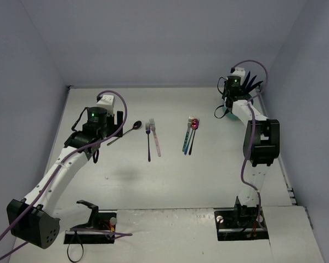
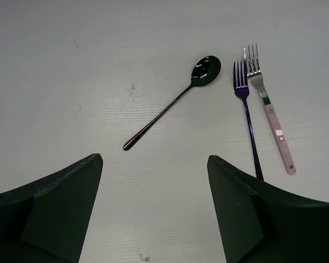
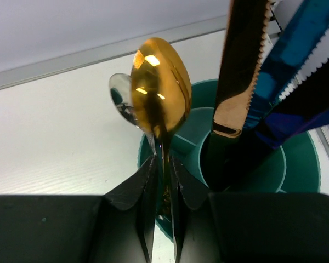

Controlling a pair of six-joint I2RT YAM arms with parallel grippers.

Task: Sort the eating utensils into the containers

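right gripper (image 3: 163,162): fingers pinch the gold spoon (image 3: 156,93) by its thin handle, bowl up, to stand it in the teal caddy (image 3: 200,97) under them | left gripper (image 2: 154,160): fingers wide apart, holding nothing; dark spoon (image 2: 170,104) just ahead, likely next

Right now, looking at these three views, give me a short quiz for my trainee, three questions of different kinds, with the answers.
1. True or false: the left fingers are shut on a fork.
2. Which utensil stands between the right fingers? A: silver fork. B: gold spoon. C: blue knife.
3. How many utensils lie in the left wrist view?

Key
1. False; they are open and empty.
2. B.
3. Three: dark spoon, purple fork, pink-handled fork.
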